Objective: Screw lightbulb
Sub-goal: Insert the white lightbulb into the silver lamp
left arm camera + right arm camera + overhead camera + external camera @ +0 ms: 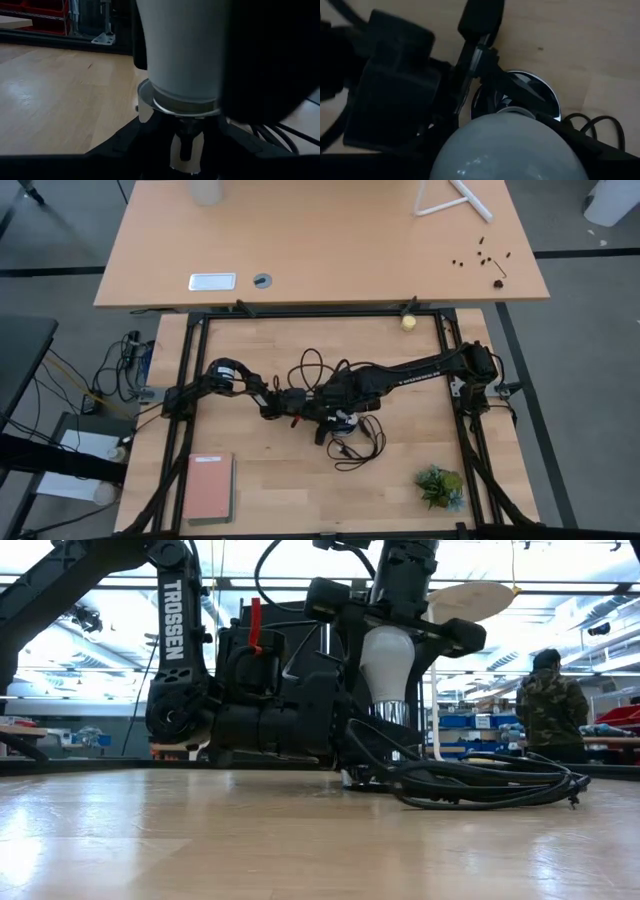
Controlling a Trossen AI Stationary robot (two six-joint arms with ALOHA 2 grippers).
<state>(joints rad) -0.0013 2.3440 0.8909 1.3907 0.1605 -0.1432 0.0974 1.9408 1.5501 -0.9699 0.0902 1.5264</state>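
Note:
The white frosted lightbulb (pixel 387 655) stands upright, its metal base (pixel 392 712) down in the round silver socket (pixel 547 92), which rests on the table with its black cord (pixel 480 785) coiled beside it. My right gripper (pixel 392 635) comes from above and is shut on the bulb. My left gripper (pixel 318 412) lies low over the table, to the socket's left, and is shut on the socket. The bulb also fills the left wrist view (pixel 180 45). My left gripper holds the socket's lower part (pixel 186 142), below the silver rim (pixel 147 100), between its two fingers. The fingers (pixel 127 145) come level from the table's left. The socket stays on the table. My right gripper pinches the bulb's wide glass part (pixel 510 150) between its two fingers, one on each side. The fingers (pixel 455 635) point down from above. The bulb stands upright with its base in the socket.
The cord loops lie on the table toward its near edge (pixel 355 442). A yellowish ball (pixel 408 322) sits at the far edge, a pink book (pixel 208 487) near left, a small plant (pixel 440 486) near right. A person (pixel 550 705) stands in the room behind.

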